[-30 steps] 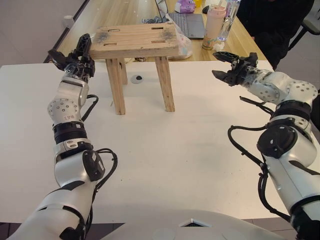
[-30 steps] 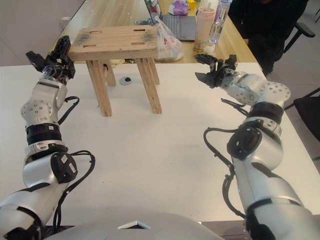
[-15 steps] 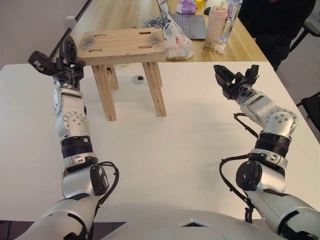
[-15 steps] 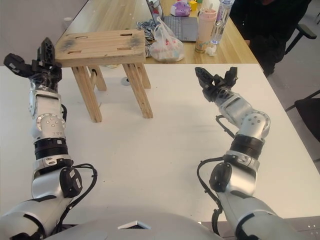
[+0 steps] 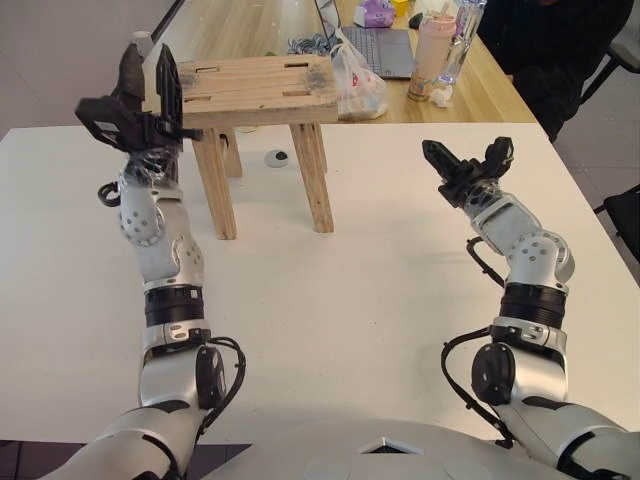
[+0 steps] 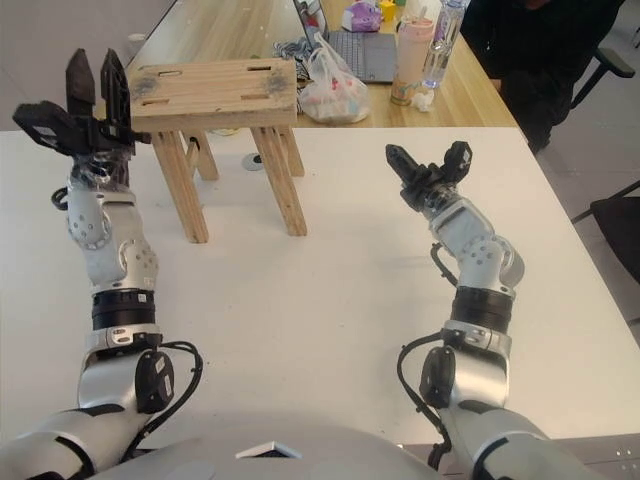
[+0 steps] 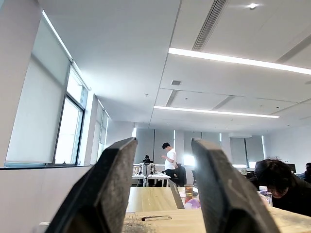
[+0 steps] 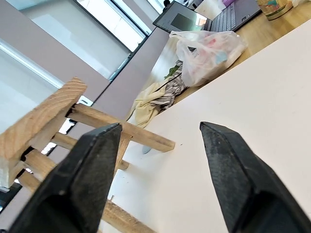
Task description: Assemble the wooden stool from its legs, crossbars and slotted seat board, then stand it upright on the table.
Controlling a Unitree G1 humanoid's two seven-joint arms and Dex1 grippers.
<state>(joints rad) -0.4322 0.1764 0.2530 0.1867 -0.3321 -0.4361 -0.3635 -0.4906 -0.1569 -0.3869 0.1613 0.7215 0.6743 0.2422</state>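
Observation:
The assembled wooden stool stands upright on its legs at the far left-centre of the white table, slotted seat on top. My left gripper is raised beside the seat's left end, fingers pointing up and open, holding nothing. In the left wrist view its fingers frame the room, with the seat's edge low between them. My right gripper hovers open and empty over the table, well to the right of the stool. The right wrist view looks past the right gripper at the stool's crossbars.
A small round black-and-white object lies on the table behind the stool. A wooden desk behind carries a plastic bag, a laptop and a pink bottle. The near half of the white table is bare.
My left arm has swung up, so its gripper now points upward beside the seat instead of resting lower at the left. The right gripper has drawn slightly nearer. The head view has not shifted.

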